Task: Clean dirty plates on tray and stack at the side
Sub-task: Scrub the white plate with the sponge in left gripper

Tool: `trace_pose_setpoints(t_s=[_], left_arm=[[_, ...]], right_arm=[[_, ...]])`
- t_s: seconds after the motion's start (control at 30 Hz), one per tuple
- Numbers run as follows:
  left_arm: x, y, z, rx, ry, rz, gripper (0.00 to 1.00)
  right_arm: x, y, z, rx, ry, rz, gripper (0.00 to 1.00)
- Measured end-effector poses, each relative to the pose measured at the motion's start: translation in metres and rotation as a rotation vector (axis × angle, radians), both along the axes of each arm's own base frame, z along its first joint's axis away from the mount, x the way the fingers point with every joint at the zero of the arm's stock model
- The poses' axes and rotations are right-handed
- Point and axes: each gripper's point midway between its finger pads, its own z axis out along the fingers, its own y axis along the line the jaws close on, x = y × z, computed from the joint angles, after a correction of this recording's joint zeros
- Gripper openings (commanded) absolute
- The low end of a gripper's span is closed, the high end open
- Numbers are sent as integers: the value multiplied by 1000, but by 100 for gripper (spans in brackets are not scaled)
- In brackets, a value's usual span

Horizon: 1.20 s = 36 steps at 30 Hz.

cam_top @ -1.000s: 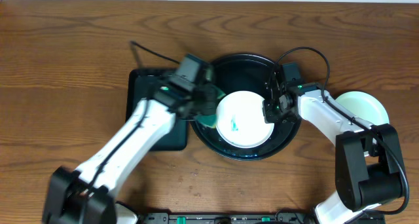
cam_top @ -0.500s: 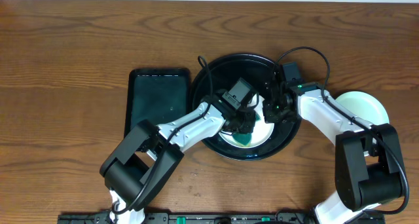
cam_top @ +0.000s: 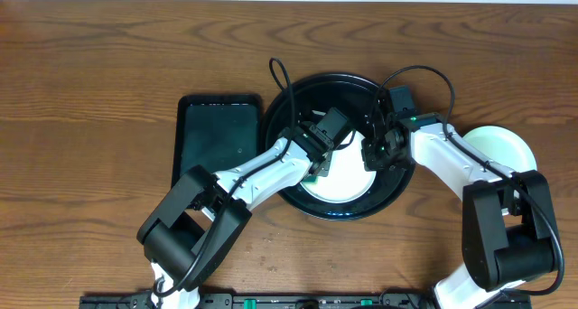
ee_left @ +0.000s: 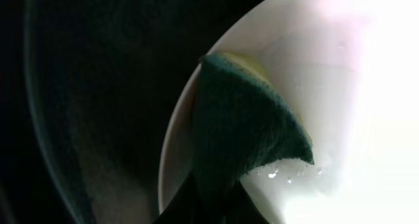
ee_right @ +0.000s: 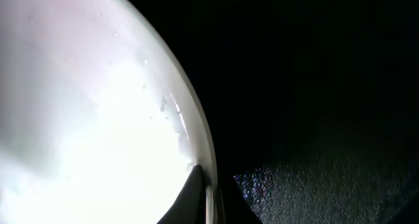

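The big round shiny black tray [cam_top: 307, 101] holds one small round white plate [cam_top: 350, 181]. A dark green sponge [ee_left: 245, 129] is pressed against the plate's left edge, with little water drops beside it. The left gripper [cam_top: 318, 171] is closed tight on the sponge. The right gripper [ee_right: 206, 196] pinches the plate's right rim. A pale green plate [cam_top: 502, 146] sits on the brown wood counter [cam_top: 108, 74], right of the tray. A flat black rectangle tray [cam_top: 217, 142] lies left of it.
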Motion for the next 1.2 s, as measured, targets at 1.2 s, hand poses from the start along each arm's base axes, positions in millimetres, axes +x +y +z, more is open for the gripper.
trace_pose_setpoints(t_s=[1.2], left_arm=[[-48,-67,-3,-373,359,23,7]], right_arm=[[0,1,0,3,1,1,1]])
